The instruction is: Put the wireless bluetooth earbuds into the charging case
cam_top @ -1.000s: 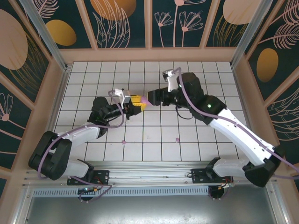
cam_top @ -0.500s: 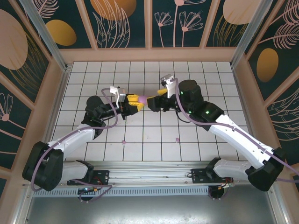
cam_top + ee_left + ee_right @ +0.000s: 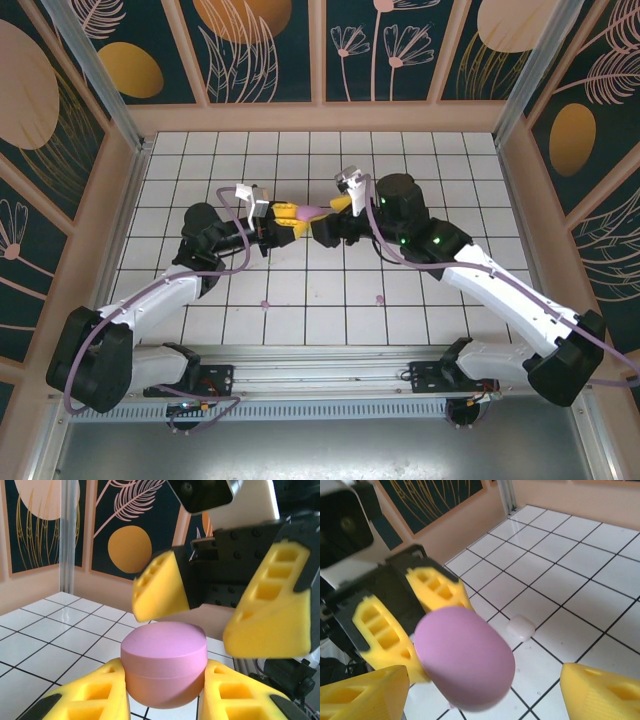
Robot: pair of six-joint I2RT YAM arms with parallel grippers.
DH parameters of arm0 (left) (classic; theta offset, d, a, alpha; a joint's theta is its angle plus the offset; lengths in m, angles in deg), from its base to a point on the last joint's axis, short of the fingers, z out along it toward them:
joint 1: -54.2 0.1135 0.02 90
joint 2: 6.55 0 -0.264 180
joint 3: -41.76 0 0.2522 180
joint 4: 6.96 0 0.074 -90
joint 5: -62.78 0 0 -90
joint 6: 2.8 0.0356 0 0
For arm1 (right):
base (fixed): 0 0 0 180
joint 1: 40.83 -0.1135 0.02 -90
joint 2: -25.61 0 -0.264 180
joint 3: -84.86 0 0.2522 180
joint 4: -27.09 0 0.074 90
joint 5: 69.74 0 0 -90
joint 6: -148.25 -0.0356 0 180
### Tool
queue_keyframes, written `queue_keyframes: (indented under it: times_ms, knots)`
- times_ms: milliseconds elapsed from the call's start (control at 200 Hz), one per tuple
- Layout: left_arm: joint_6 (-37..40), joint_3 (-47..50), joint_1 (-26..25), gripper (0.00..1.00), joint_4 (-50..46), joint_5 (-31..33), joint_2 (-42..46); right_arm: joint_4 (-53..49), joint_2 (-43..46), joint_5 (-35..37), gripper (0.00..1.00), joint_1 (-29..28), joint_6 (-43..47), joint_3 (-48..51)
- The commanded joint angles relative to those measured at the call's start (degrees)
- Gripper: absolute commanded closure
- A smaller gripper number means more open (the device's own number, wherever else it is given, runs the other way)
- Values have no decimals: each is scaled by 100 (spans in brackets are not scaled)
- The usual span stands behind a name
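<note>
The pink charging case (image 3: 164,652) is gripped, lid closed, between the narrow jaws of the left gripper (image 3: 165,695). The right gripper (image 3: 485,695) has been brought closer and opened wide, with one jaw on each side of the case. The lid can likely be opened next.

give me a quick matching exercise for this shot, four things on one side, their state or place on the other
1. charging case
2. left gripper
3. right gripper
4. small pale piece

a. open
b. lying on the table
c. shut on the charging case
d. pink, lid closed

Pairs: 1-d, 2-c, 3-a, 4-b
</note>
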Motion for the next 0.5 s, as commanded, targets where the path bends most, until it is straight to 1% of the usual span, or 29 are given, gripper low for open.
queue_keyframes:
  times_ms: [0, 145, 320, 495]
  knots:
    - [-56, -252, 32, 80, -95, -209, 112, 157, 374, -260, 20, 37, 204, 183]
    - [-51, -288, 32, 81, -160, -238, 162, 135, 482, -306, 20, 39, 303, 278]
    - [-52, -263, 34, 82, -195, -255, 234, 44, 305, 275, 20, 46, 236, 167]
    - [-104, -251, 35, 83, -154, -313, 251, 45, 77, 466, 21, 129, 133, -75]
